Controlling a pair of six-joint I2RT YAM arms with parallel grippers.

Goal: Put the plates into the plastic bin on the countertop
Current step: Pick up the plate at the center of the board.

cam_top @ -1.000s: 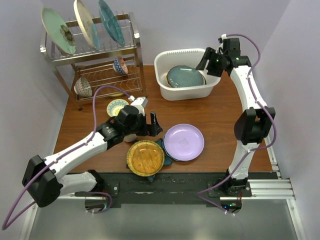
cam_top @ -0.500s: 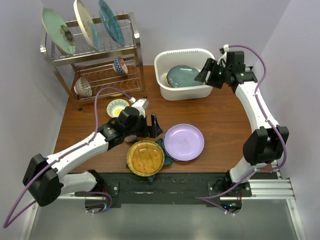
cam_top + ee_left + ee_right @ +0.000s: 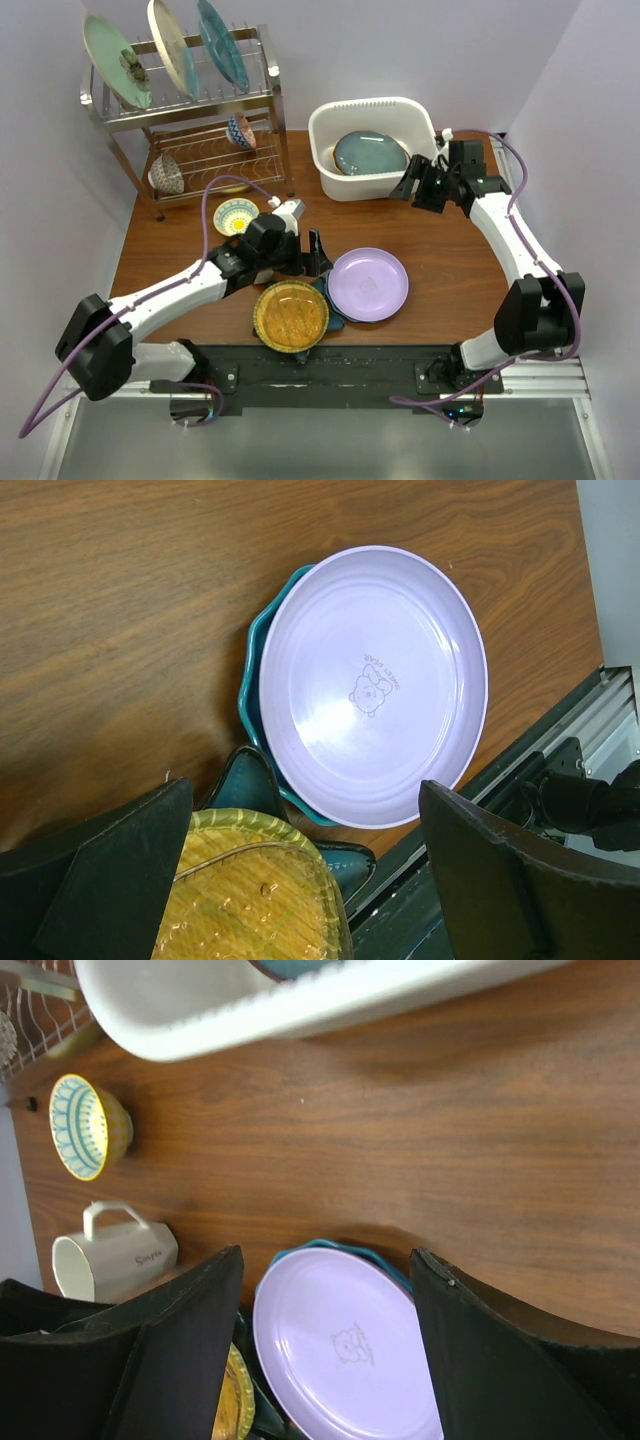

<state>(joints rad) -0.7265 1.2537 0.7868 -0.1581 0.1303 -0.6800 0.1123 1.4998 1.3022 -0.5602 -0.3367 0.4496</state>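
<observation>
**Top external view: lavender plate lies just right of the left jaws**

Low in the middle of the frame, the round lavender plastic plate (image 3: 367, 284) sits on the reddish-brown wooden table (image 3: 440, 250). It rests on a teal star-shaped plate (image 3: 256, 670) and lies just beside a ribbed amber plate (image 3: 290, 315). The left jaws are spread wide and empty, just to the lavender plate's left, pointing rightward at its rim. In the left wrist view the plate shows between the two black fingers (image 3: 110, 880), a little beyond them.

The right jaws are parted and hold nothing. They hover by the lower right corner of the white plastic bin (image 3: 370, 186), well apart from the lavender plate. A dark teal plate (image 3: 370, 153) already lies in that bin.

The left arm looks the nearer. A round plate has no long axis, so its left rim seems the natural place to grip.
</observation>
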